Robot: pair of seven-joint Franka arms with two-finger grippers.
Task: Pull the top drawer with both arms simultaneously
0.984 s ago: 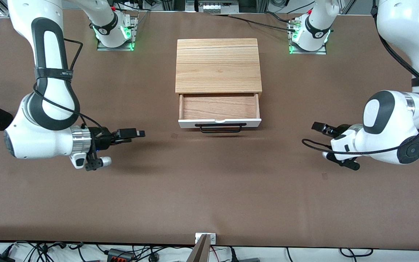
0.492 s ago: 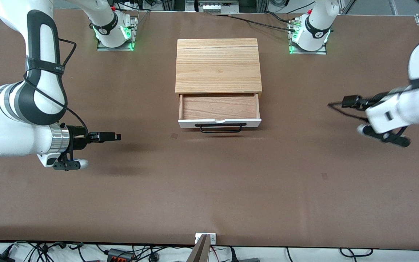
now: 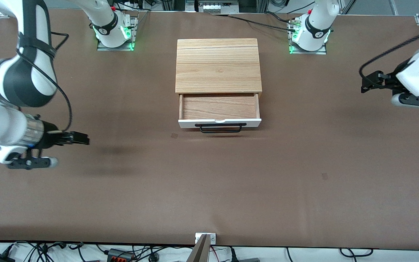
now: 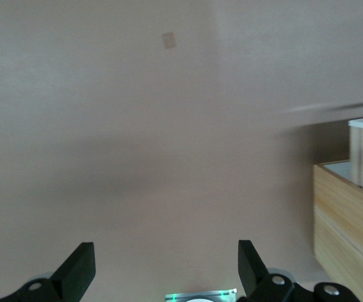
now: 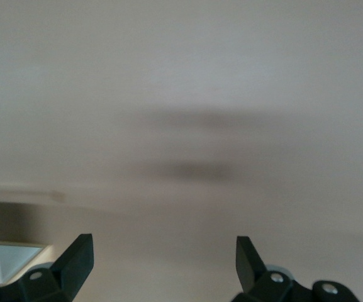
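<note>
The top drawer (image 3: 219, 123) stands pulled out of the light wood cabinet (image 3: 218, 65), and its reddish-wood interior (image 3: 219, 106) shows. Its white front carries a black bar handle (image 3: 220, 127). Nothing touches it. My right gripper (image 3: 82, 138) is open and empty over bare table toward the right arm's end, well away from the drawer. Its fingers are wide apart in the right wrist view (image 5: 162, 264). My left gripper (image 3: 367, 83) is open and empty over the table toward the left arm's end. The left wrist view (image 4: 167, 270) shows its fingers spread, with the cabinet's side (image 4: 345, 220) at the edge.
The two arm bases with green lights stand beside the cabinet, the right arm's (image 3: 115, 34) and the left arm's (image 3: 309, 36). Small marks lie on the brown table (image 3: 174, 135) (image 3: 324, 176). A metal bracket (image 3: 205, 238) sits at the table edge nearest the front camera.
Both grippers have drawn away from the drawer toward their own ends of the table. The left one has also moved toward its base. The drawer has not moved.
</note>
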